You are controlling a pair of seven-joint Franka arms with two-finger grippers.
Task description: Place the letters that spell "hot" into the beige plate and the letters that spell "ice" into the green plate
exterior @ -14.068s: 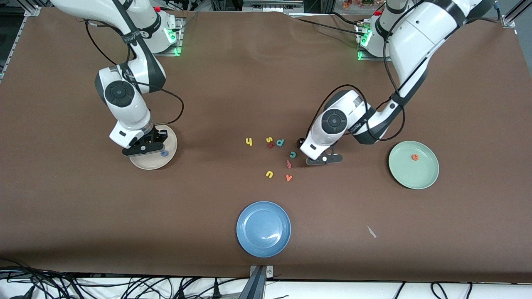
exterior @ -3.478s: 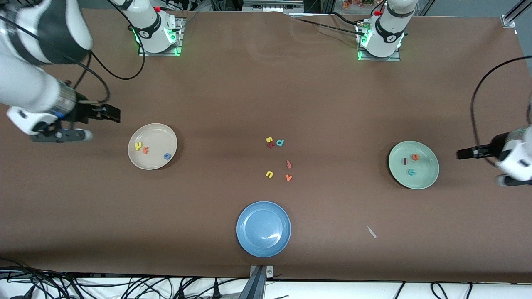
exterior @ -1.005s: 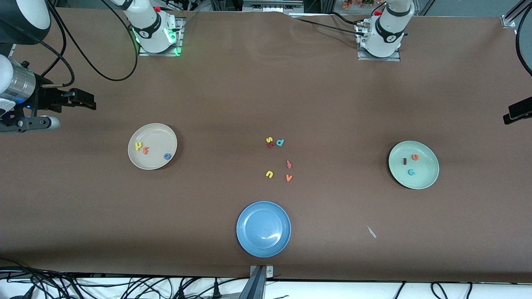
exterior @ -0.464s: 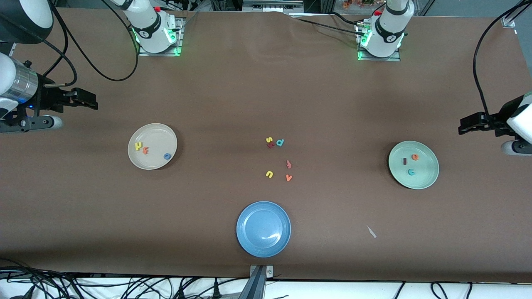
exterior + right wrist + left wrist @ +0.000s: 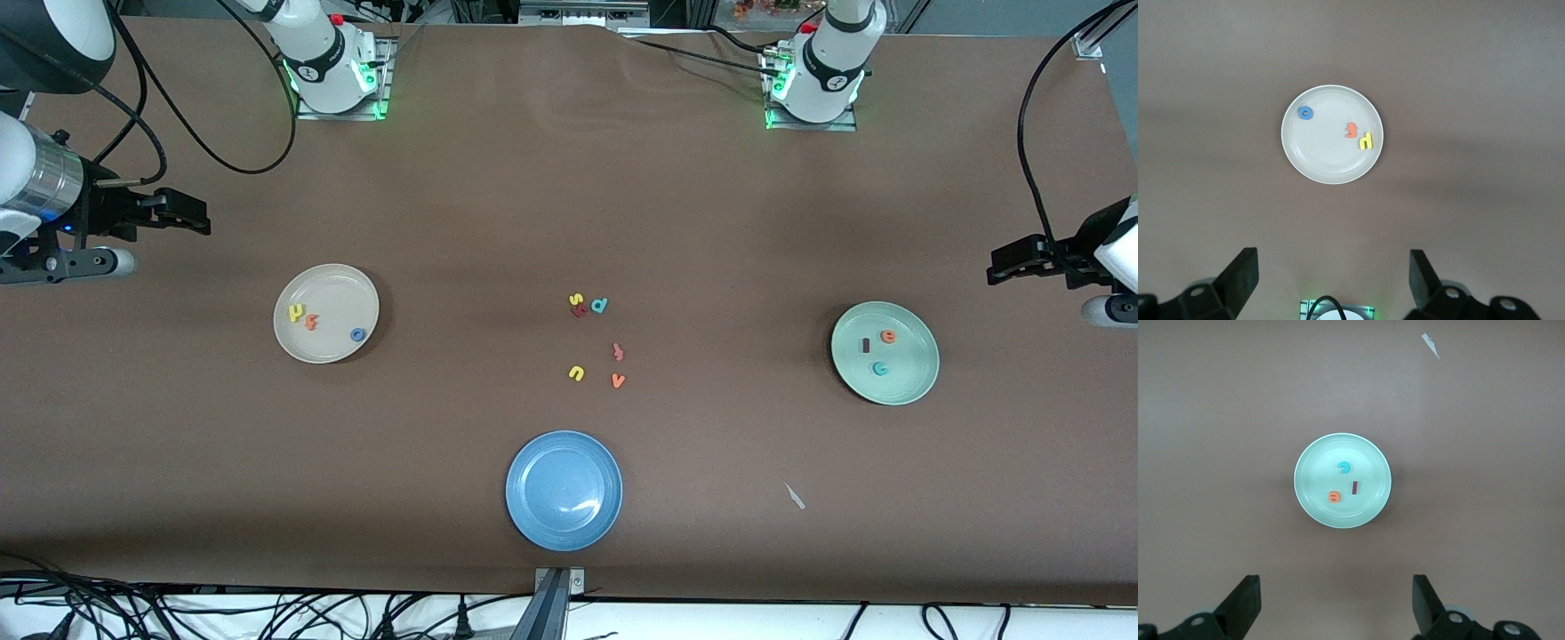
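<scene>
The beige plate point(image 5: 331, 289) lies toward the right arm's end of the table and holds the yellow h point(image 5: 297, 312), the orange t point(image 5: 311, 322) and the blue o point(image 5: 357, 335). The green plate point(image 5: 914, 366), toward the left arm's end, holds the maroon i point(image 5: 866, 345), the orange e point(image 5: 887, 336) and the teal c point(image 5: 880, 368). My right gripper point(image 5: 190, 220) hangs open and empty high over the table beside the beige plate point(image 5: 1321, 157). My left gripper point(image 5: 1001, 265) is open and empty, high beside the green plate point(image 5: 1317, 472).
A blue plate point(image 5: 564, 524) with nothing in it sits near the front edge. Loose letters lie mid-table: a yellow s point(image 5: 576, 300), a teal d point(image 5: 599, 305), a yellow u point(image 5: 576, 373), an orange v point(image 5: 618, 380) and others. A paper scrap point(image 5: 795, 496) lies nearer the front.
The left gripper moved up and out from mid-table to a spot beside the green plate. The right arm has risen from low over the beige plate. The yellow h is now on the beige plate, and the teal c and maroon i are now on the green one.
</scene>
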